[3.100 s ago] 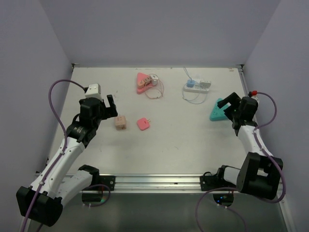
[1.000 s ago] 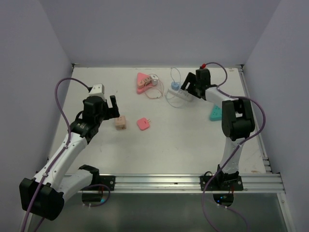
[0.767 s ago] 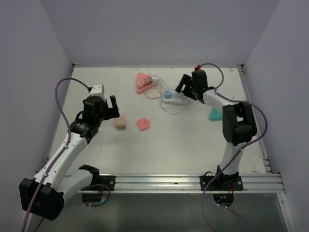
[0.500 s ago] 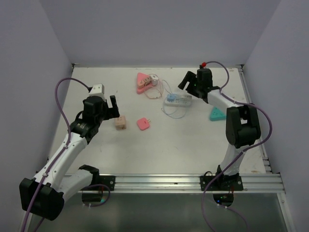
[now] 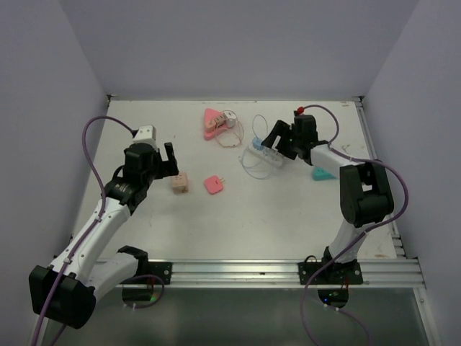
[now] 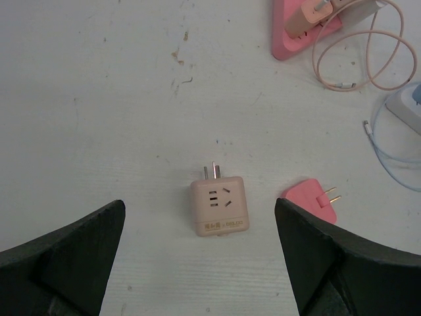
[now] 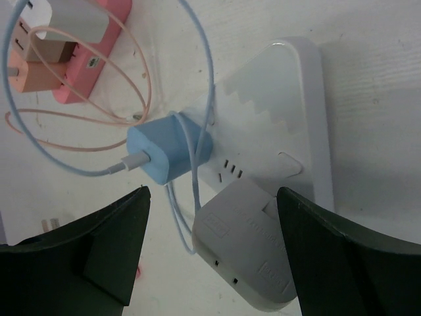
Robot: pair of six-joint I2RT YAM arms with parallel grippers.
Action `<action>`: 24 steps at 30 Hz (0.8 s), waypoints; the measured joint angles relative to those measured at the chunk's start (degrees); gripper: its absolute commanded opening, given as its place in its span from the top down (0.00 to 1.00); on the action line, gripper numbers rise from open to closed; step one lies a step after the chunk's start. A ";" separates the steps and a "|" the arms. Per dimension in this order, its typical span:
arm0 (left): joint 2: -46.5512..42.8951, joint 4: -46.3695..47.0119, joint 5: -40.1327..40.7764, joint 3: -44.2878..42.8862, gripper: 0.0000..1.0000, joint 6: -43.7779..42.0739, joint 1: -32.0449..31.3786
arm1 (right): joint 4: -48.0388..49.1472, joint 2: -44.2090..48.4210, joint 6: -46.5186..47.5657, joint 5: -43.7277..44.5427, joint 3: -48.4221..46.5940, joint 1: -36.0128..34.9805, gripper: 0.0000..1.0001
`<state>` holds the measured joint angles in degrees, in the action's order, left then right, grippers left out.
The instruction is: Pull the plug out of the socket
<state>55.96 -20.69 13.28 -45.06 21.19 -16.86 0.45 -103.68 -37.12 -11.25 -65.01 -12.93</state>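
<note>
Top external shows the table (image 5: pixel 288 216) with both arms reaching out. The big change is on the right: three seconds back that arm sat by the teal triangular socket (image 5: pixel 322 173), and the white power strip (image 5: pixel 265 153) lay further back and more to the right. The arm has since swung across, and the strip has slid toward the table's middle and turned. It now lies on a diagonal, where half a second ago it lay nearly level.

The right gripper (image 7: pixel 210 191) hangs directly over the strip with its fingers spread wide, one each side, clamped on nothing. The left gripper (image 6: pixel 198 203) is well apart from the strip. It is open even wider, has not moved in the last second, and hovers over the beige cube adapter (image 6: pixel 219 206).

A pink triangular socket (image 5: pixel 212 122) lies left of the strip and further back.

On the strip, a grey adapter (image 7: pixel 247 243) sits nearest the wrist camera. Beside it is the blue charger plug (image 7: pixel 170 153), likely the one to pull. It is still seated, with its blue cable (image 7: pixel 204 79) looping over the strip. A loose pink plug (image 6: pixel 310 203) lies between the strip and the cube adapter.

So the unplugging has not begun, though the strip is now closer to the left arm. The strip slides freely, so it probably needs holding down during the pull.
</note>
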 measured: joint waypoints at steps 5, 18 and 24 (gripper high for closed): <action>0.00 0.00 -0.28 0.00 0.00 0.00 0.00 | 0.26 3.78 -1.60 -2.01 3.23 -1.51 0.19; 0.07 0.00 -0.63 0.92 0.00 0.00 0.04 | 4.68 16.81 -6.12 4.59 16.39 -2.23 0.21; 0.09 0.00 -0.66 0.92 0.00 0.00 0.04 | 11.17 16.81 -10.14 6.14 22.71 -0.31 0.23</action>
<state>56.05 -20.69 12.62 -44.14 21.19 -16.82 11.62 -86.87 -47.27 -5.10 -42.30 -13.23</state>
